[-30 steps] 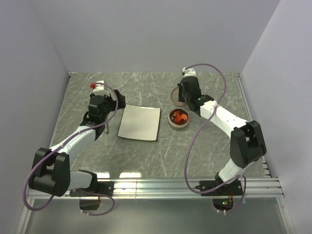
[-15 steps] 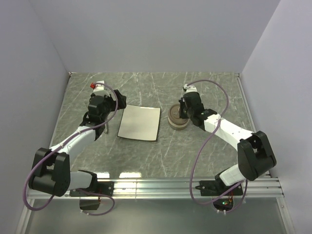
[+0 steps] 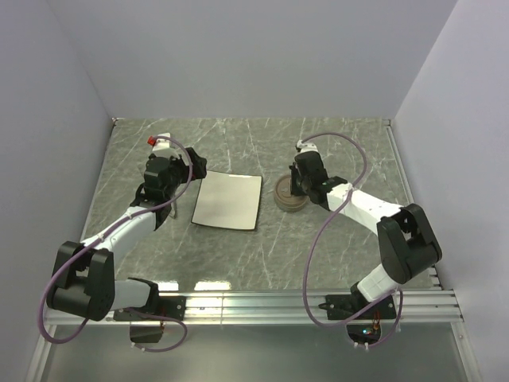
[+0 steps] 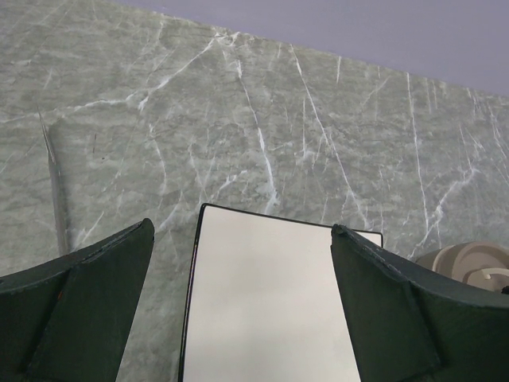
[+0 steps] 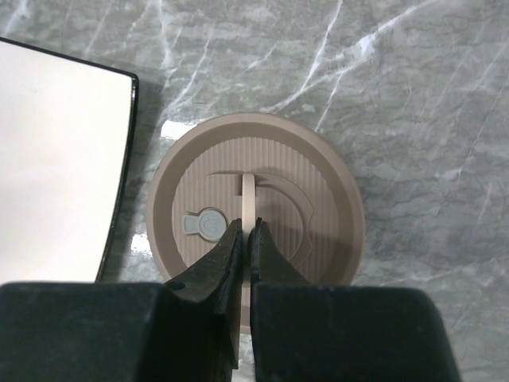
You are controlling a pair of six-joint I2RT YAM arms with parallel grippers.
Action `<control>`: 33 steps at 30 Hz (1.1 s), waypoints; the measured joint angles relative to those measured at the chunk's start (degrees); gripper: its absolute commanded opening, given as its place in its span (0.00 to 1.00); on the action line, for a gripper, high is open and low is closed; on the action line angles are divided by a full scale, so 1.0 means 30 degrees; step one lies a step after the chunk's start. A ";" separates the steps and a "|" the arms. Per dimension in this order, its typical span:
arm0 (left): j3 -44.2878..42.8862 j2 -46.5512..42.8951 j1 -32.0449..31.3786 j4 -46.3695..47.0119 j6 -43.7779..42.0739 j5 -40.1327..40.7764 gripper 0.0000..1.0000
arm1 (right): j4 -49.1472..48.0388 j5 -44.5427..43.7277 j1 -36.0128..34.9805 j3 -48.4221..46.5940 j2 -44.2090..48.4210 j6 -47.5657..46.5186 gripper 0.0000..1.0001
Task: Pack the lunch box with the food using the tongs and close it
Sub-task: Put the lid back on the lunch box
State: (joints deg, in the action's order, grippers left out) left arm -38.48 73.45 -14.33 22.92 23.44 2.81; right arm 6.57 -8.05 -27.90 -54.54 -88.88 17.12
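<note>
The lunch box (image 3: pixel 289 196) stands right of the white plate with its round greyish-brown lid (image 5: pixel 322 191) on top. My right gripper (image 5: pixel 246 231) is over the lid's middle, shut on the thin upright handle strip (image 5: pixel 249 189). The lid hides the food. The tongs (image 4: pixel 54 179) lie flat on the marble left of the plate; in the top view these tongs (image 3: pixel 176 208) show as a thin line. My left gripper (image 4: pixel 240 231) hangs open by the plate's back left corner, with nothing between its fingers.
The white square plate (image 3: pixel 229 200) with a dark rim lies bare between the two arms. Side walls close in the marble table left, right and behind. A metal rail (image 3: pixel 262 302) runs along the near edge.
My right gripper has carried the lid from behind the tin forward and onto it, covering the red-orange food. The left arm has not moved.
</note>
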 measured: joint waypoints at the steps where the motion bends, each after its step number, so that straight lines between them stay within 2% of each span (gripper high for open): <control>1: 0.0000 0.0000 0.0000 0.0000 0.0000 0.0007 1.00 | 0.0015 -0.0022 0.0000 -0.0036 -0.0087 0.0007 0.00; 18: 0.0000 -0.0007 0.0000 0.0000 0.0000 -0.0007 1.00 | -0.0430 -0.0590 0.0153 -0.0576 -0.1122 0.1413 0.00; 29: 0.0102 -0.0240 0.0000 0.0007 0.0015 -0.0022 0.99 | -0.2310 0.0743 0.0794 -0.0488 -0.1872 0.2710 0.00; 31: 0.0153 -0.0255 0.0000 -0.0007 0.0015 -0.0051 0.99 | -0.2492 0.0780 0.0801 -0.0313 -0.1756 0.2776 0.09; 32: 0.0182 -0.0284 0.0000 -0.0007 0.0022 -0.0066 0.99 | -0.2616 0.0794 0.0809 -0.0204 -0.1690 0.2790 0.22; 33: 0.0204 -0.0291 0.0000 -0.0015 0.0022 -0.0080 0.99 | -0.2725 0.0816 0.0809 -0.0109 -0.1632 0.2834 0.29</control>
State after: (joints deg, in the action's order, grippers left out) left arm -37.87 72.58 -14.33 22.87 23.51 2.57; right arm -1.61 -5.61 -25.47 -54.87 -93.78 25.63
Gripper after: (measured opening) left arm 0.995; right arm 0.118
